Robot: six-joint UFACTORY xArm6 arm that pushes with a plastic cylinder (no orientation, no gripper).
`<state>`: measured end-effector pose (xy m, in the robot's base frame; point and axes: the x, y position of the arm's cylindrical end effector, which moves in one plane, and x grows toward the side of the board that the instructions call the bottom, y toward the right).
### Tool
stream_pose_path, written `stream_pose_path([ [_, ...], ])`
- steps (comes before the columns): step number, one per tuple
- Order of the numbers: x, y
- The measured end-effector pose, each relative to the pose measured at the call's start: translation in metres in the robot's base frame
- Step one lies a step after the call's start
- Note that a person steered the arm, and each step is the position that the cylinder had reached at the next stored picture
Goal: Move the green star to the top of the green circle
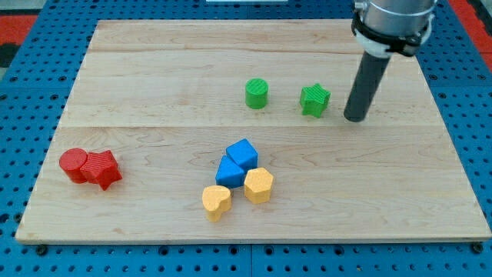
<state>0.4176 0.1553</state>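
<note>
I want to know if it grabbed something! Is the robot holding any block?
No, nothing is held. My tip stands apart from the green star block, on the view's right of it.

Arm (pixel 393 19) cut off by view's top; red blocks' (pixel 91 167) shapes unclear, merged.

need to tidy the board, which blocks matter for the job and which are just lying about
For the job: green star, green circle, my tip just to the star's right.

Lying about: two red blocks, two blue blocks, two yellow blocks.
</note>
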Motion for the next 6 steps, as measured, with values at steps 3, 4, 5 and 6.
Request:
stream_pose_path([
  [3,-0.053,-0.149],
  [4,-0.056,-0.196],
  [5,-0.056,-0.244],
  [6,-0.042,-0.257],
])
